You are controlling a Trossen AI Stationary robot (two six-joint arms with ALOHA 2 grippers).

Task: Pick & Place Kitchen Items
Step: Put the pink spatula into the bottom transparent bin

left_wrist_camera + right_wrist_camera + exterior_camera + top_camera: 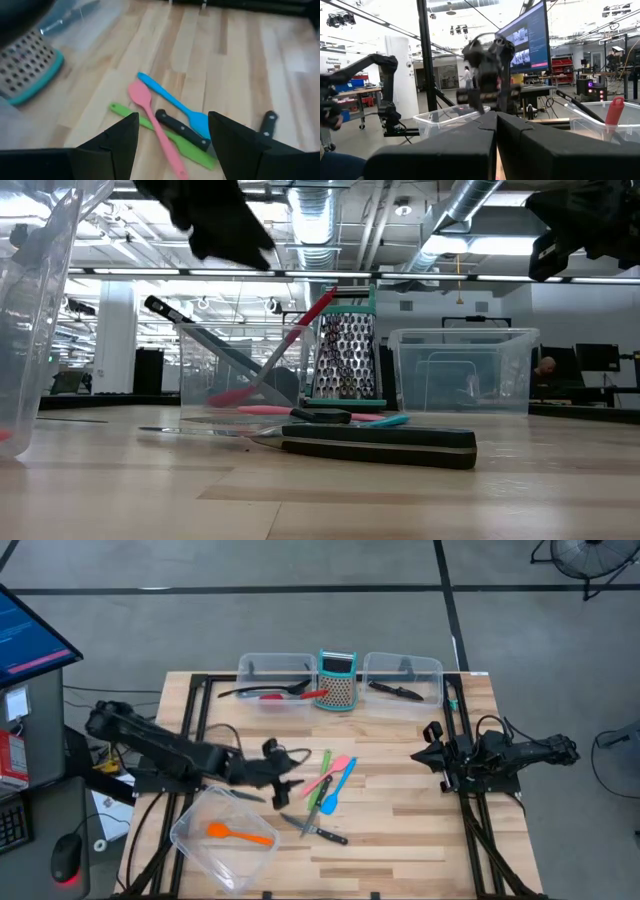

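Observation:
Pink (148, 111), blue (169, 98) and green (186, 149) spatulas lie crossed on the wooden table, with a black-handled knife (182, 130) lying over them. A second knife (315, 830) lies nearer the front edge. My left gripper (287, 784) hovers open just left of this pile, nothing between its fingers (116, 142). An orange spatula (240, 833) lies inside a clear tub (196, 825) at the near left. My right gripper (431, 742) waits shut at the table's right side.
At the far edge stand a clear tub (272, 668) holding red and black utensils, a teal-framed grater (337, 682), and a second clear tub (403, 668) with a black knife. Bare wood lies between the pile and my right arm.

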